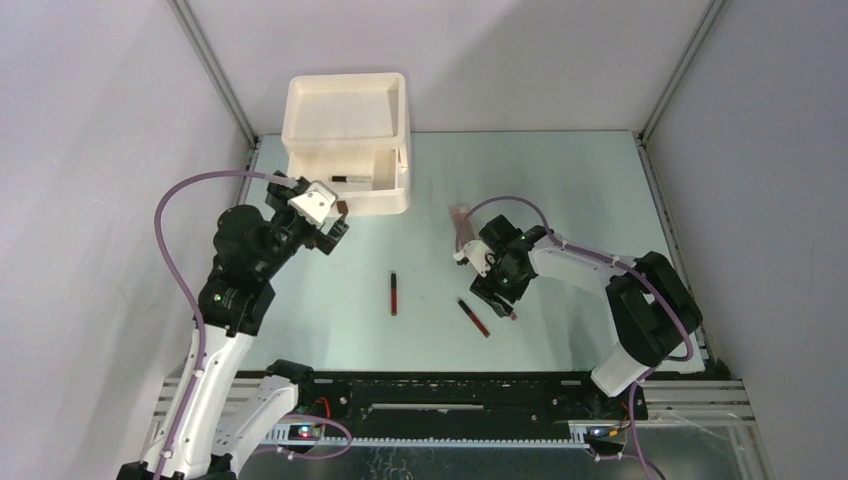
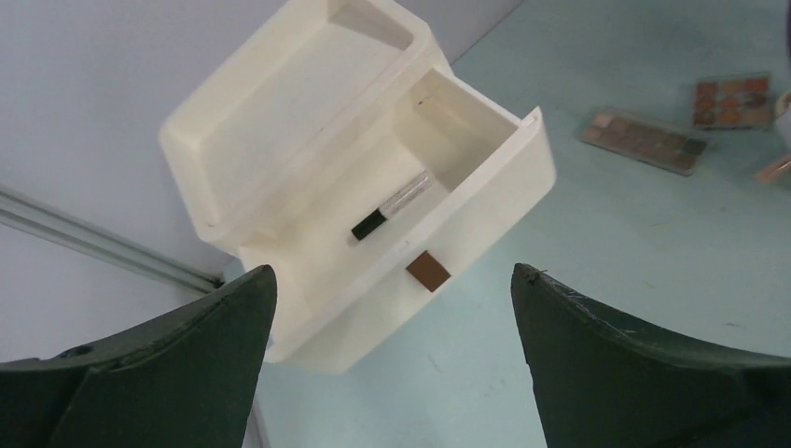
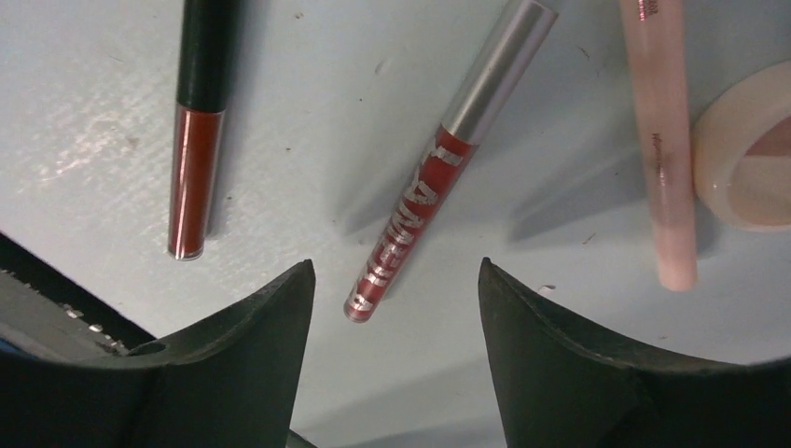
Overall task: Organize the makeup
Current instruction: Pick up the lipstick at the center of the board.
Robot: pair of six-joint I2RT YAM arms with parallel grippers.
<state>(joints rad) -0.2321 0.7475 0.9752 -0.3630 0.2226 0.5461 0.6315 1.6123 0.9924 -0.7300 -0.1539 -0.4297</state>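
Note:
The makeup lies spread over the pale table. A red tube with a silver cap [image 3: 438, 168] points its red end in between the fingertips of my right gripper [image 3: 394, 271], which is open and does not touch it. Left of it lies a dark-red tube with a black cap [image 3: 194, 140]; to the right are a pink pencil [image 3: 664, 149] and a round compact [image 3: 746, 163]. From above, my right gripper [image 1: 497, 288] hovers beside that dark-red tube [image 1: 474, 316]. Another red tube [image 1: 393, 293] lies mid-table. My left gripper [image 2: 392, 280] hangs open and empty before the drawer.
The cream drawer box [image 1: 345, 105] stands at the back left, its drawer [image 2: 485, 163] pulled out with a black-capped clear tube [image 2: 392, 207] inside. Two palettes [image 2: 642, 140] [image 2: 733, 101] lie on the table right of the box. Metal frame posts flank the table.

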